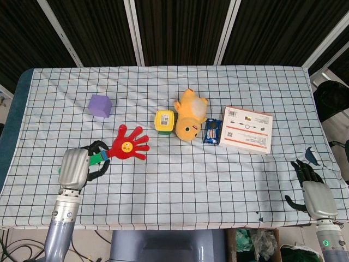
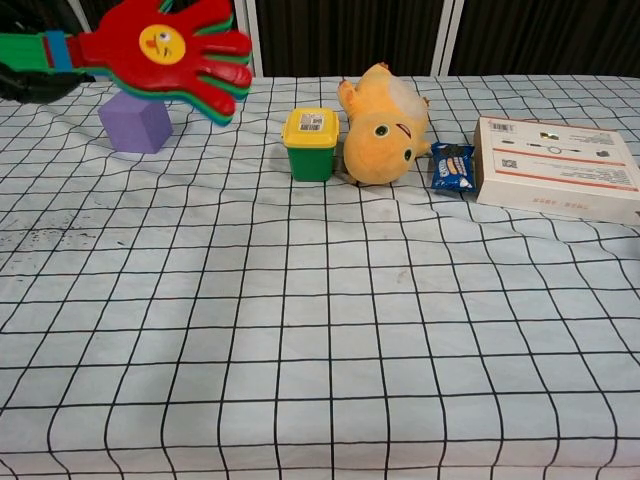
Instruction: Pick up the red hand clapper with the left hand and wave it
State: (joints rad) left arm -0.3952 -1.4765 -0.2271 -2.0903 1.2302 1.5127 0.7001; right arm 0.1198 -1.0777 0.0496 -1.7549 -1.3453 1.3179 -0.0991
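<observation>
The red hand clapper (image 1: pixel 129 144) has a yellow smiley face on its palm and a green handle. My left hand (image 1: pixel 76 166) grips that handle at the table's near left, holding the clapper up off the cloth. In the chest view the red hand clapper (image 2: pixel 165 48) hangs high at the upper left, with dark fingers (image 2: pixel 30 82) of my left hand at the frame's left edge. My right hand (image 1: pixel 314 191) rests at the near right edge with its fingers apart and nothing in it.
A purple cube (image 1: pixel 100 105) sits at the back left. In the middle stand a yellow-lidded green tub (image 1: pixel 164 121), an orange plush toy (image 1: pixel 190 115), a blue snack packet (image 1: pixel 211 131) and a white box (image 1: pixel 246 129). A checked cloth (image 1: pixel 180 180) covers the table.
</observation>
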